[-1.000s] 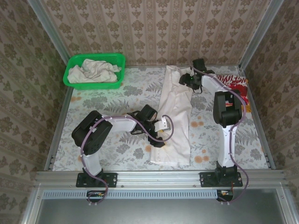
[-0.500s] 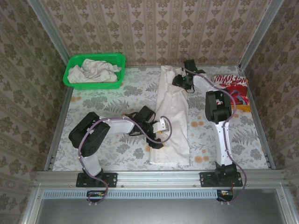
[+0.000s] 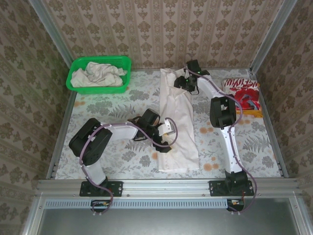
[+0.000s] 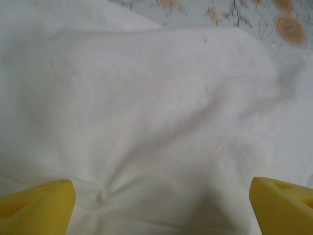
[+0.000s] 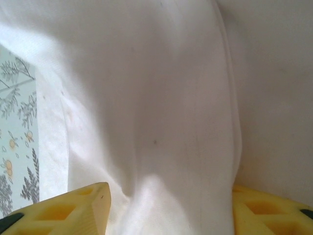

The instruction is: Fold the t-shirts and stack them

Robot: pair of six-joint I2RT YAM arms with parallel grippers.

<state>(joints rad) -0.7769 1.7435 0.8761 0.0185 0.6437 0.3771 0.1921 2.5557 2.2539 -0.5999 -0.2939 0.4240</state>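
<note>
We are looking down into a booth walled with patterned wallpaper [image 3: 161, 29], and its floor is a bench [image 3: 112, 98] covered in a pale leaf-print cloth. A metal rail [image 3: 166, 185] runs along the near edge.

The largest of the task's things is the long off-white t-shirt [image 3: 178, 122]. It lies flat as a narrow strip from the near edge towards the far wall, a little right of the middle. The left arm [image 3: 117, 131] reaches across from the left to its lower part. The right arm [image 3: 222, 117] stretches up the right side and hides part of the bench beneath it.

At the far left corner the green basket [image 3: 73, 84] holds a crumpled off-white shirt [image 3: 98, 74]. At the far right edge lies the folded red-and-white shirt [image 3: 242, 88], partly covered by the right arm. We cannot make out a print on any of the pale cloth.

Bare bench lies open between the basket and the long shirt, and to the right of the shirt's near half.

The left pincer [image 3: 165, 145] hovers over the shirt's left side. In its wrist view the yellow fingers [image 4: 36, 205] stand wide apart above creased cloth. The right pincer [image 3: 181, 83] is at the shirt's far end. There its fingers [image 5: 58, 210] have a raised fold of the shirt gathered between them.
</note>
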